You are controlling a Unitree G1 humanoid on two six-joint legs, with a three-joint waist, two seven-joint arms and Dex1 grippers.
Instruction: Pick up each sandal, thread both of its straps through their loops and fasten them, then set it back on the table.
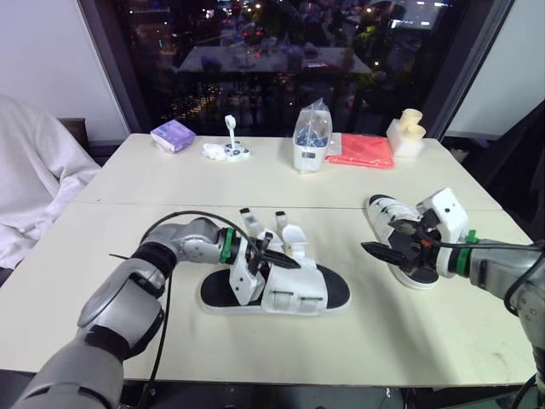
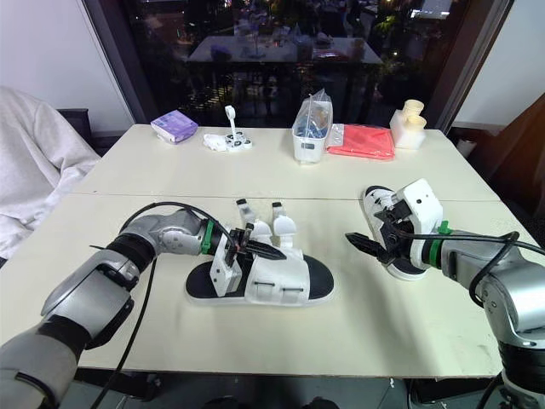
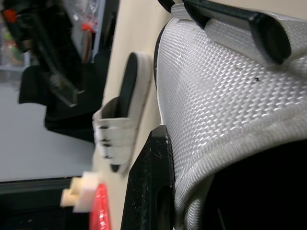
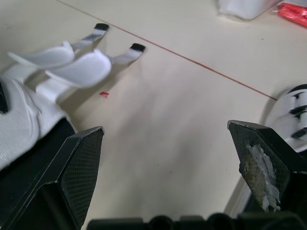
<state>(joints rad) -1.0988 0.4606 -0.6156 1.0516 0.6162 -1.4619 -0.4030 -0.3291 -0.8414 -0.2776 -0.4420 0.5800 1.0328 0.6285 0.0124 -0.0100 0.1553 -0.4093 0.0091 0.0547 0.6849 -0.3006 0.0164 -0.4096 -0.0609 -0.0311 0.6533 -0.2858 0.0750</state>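
Left tool (image 1: 274, 252): clamped on the edge of the white woven upper of the black-soled sandal (image 1: 289, 294), one finger on each side of the fabric.
Right tool (image 1: 381, 253): fingers apart and empty, well above the bare worktop between the two sandals.
Long axis: the held sandal lies crosswise on the cream worktop (image 1: 383, 341).
Straps: two white black-tipped straps (image 4: 98, 28) lie unfastened, fanned out beyond the upper, to the left of my right tool.
Nearer arm: the right one, I judge, is free to fetch them.
Container: the clear plastic tub (image 1: 311, 141) holds small items I cannot identify.
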